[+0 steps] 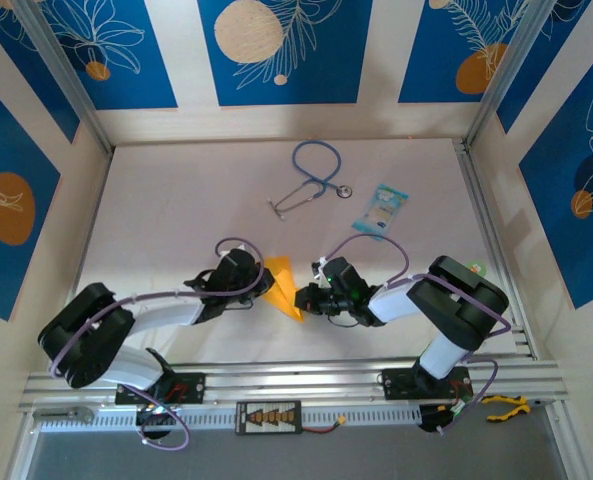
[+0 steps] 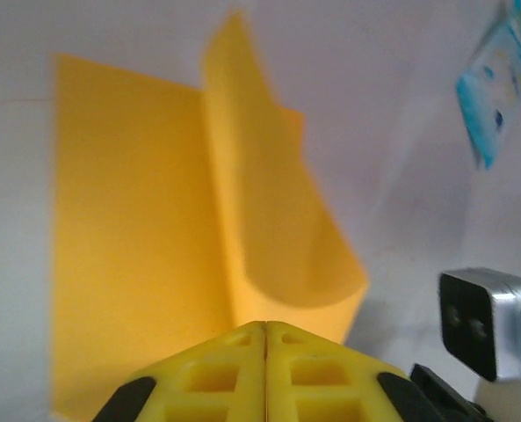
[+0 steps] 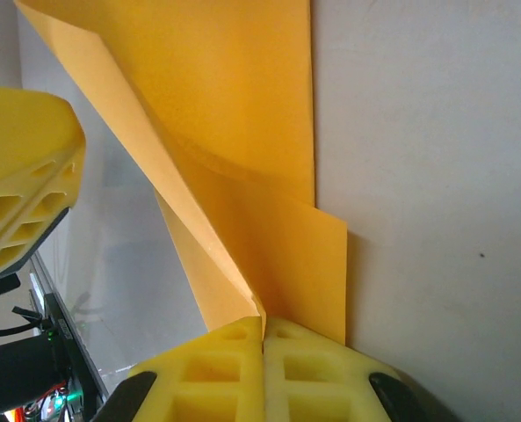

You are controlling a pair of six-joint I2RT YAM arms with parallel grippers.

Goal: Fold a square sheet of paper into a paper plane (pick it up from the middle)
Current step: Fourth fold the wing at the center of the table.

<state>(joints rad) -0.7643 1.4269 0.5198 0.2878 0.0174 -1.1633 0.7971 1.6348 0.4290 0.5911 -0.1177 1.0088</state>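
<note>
Bottom of the right wrist view: right gripper [image 3: 262,322] clamped all the way shut, yellow fingers [image 3: 177,380] pressed flat together and pinching the crease of the orange-yellow sheet [image 3: 242,132] right at the seam. Same deal at the bottom of the left wrist view: left gripper [image 2: 265,327] closed tight, no gap between the pads [image 2: 168,387], curled flap of the sheet beyond the tips, not touching them. Partly folded, that sheet: one half lying flat on the white table [image 1: 176,200], the other flap standing up and curling over. From the top view, sitting a bit below the middle of the frame, wedged between the two grippers nosing in from left and right. Lower right corner, a yellow-handled tool [image 1: 503,405] on the rail. Further up, near top centre, a blue stethoscope [image 1: 314,178], well apart from the paper, and just right of it a light-blue packet [image 1: 382,209]. Beyond that, blue patterned wall panels [image 1: 276,50].
</note>
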